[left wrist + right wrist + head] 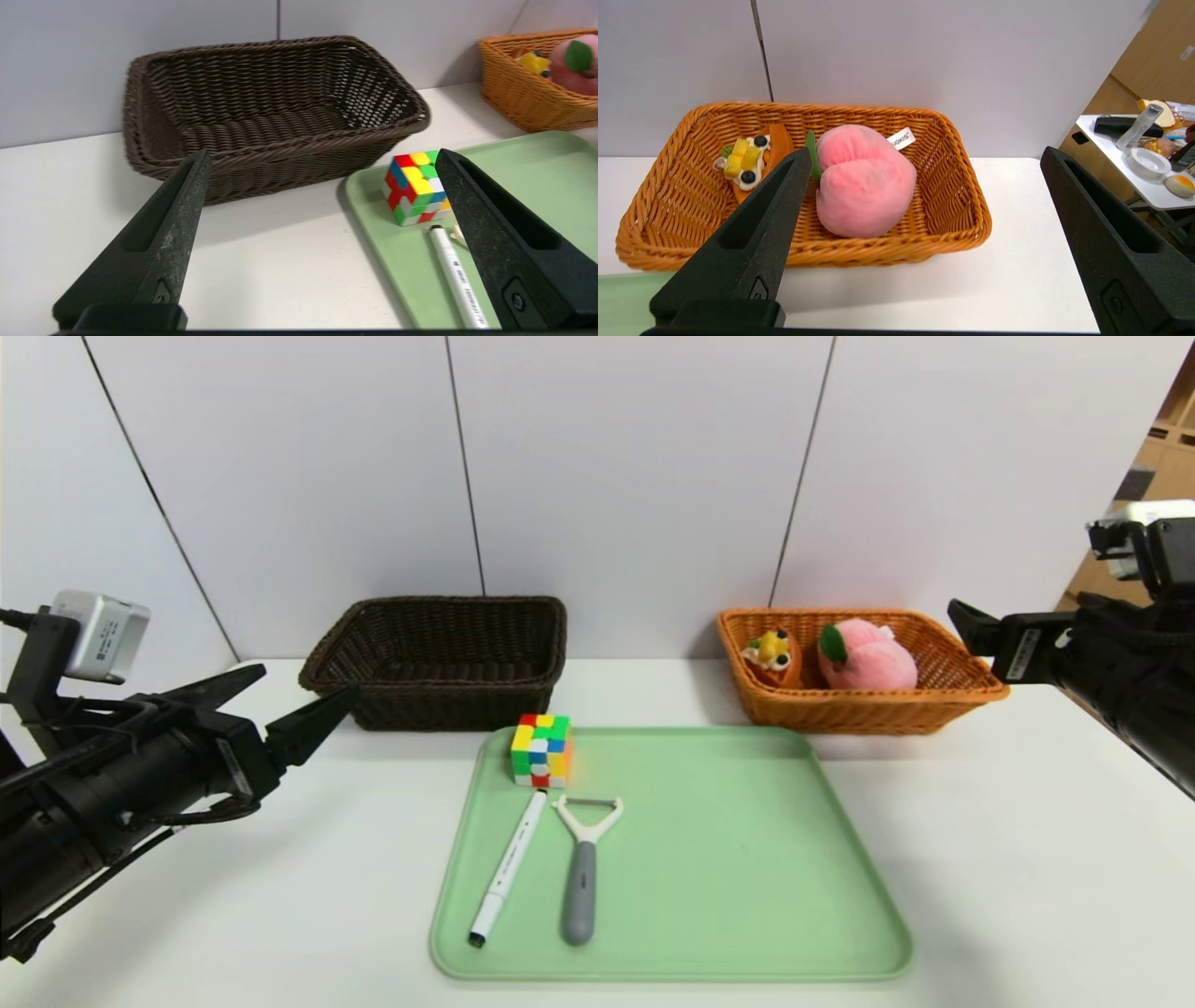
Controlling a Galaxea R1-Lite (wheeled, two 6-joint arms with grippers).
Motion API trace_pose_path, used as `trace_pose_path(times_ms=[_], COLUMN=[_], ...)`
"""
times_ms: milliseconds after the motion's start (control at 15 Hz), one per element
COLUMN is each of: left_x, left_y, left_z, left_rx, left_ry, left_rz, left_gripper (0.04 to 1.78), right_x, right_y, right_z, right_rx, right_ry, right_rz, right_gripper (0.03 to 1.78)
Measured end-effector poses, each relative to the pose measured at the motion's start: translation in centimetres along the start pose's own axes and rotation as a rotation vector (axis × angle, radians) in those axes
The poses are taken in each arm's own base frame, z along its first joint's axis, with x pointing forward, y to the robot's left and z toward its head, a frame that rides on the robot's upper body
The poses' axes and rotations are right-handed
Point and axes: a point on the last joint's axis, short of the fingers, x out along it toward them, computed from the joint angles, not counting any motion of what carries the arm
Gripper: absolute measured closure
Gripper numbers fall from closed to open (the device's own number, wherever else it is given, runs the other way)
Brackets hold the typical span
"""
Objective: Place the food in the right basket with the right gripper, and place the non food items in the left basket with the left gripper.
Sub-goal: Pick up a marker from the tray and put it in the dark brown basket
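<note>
Pale green, the tray at mid-bench carries a multicoloured puzzle cube at its far left corner, with a white marker pen and grey-handled peeler lying side by side nearer. The dark brown basket sits behind to the left. The orange-tan basket on the right holds the pink plush peach and cake slice. Both the left claw and the right claw hover spread wide over the white bench, before grey wall panels.

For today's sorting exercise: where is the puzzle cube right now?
In the head view, the puzzle cube sits on the green tray's far left corner, just before the dark basket, above the marker.
</note>
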Motion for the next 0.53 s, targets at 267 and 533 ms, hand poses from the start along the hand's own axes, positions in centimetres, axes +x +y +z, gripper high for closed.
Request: trace_pose_path(times_ms=[267,533], left_x=[0.2,1.5], left_y=[-1.5,-2.6], left_z=[-0.5,0.0], left_rx=[-0.021,-0.011], left_ry=[0.034,0.155], left_rz=[-0.073,-0.120], left_gripper=[0.13,0.13], right_x=[-1.5,-2.2], right_y=[-0.6,-0.8], right_z=[-1.2,-1.7], right_rx=[0.012,0.007], right_ry=[0.033,0.047], right_rz=[-0.010,-0.012], right_gripper=[0.12,0.12])
